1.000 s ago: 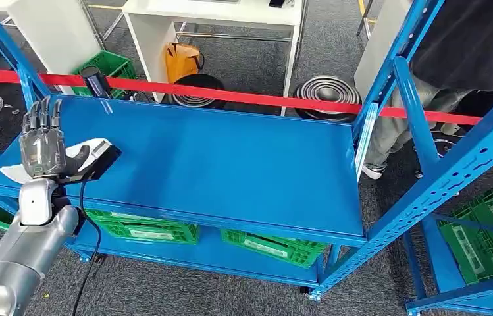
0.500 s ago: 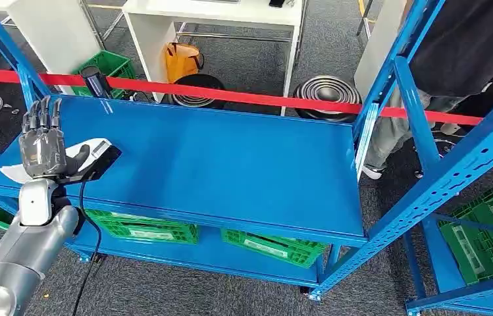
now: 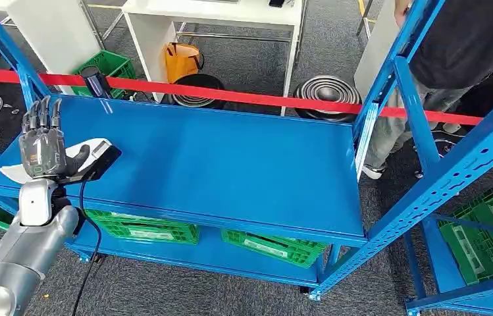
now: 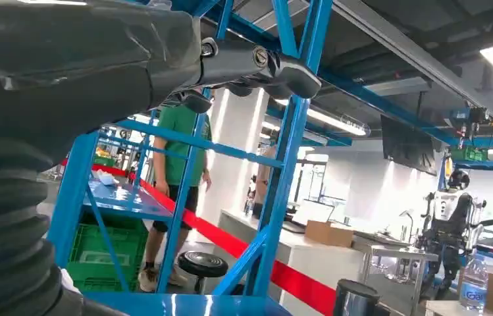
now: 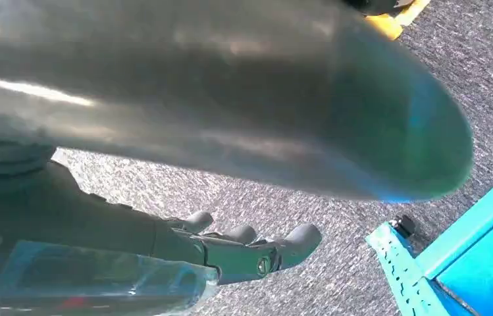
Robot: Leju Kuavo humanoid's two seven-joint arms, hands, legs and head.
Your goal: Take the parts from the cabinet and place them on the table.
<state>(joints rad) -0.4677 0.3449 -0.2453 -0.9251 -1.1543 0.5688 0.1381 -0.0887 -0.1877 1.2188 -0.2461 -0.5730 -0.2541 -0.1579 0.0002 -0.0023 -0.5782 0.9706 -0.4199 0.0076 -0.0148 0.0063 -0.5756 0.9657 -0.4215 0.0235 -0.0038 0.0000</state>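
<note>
In the head view the left hand (image 3: 41, 141) stands upright at the left edge of the frame over the blue shelf (image 3: 230, 164), fingers straight and close together, nothing in them. A white flat thing can be made out on that shelf, behind the palm and below the fingers in the picture. The right wrist view adds the right hand (image 5: 243, 250) hanging over grey carpet (image 5: 336, 276), fingers loosely extended and empty, so the left hand is judged nearer.
</note>
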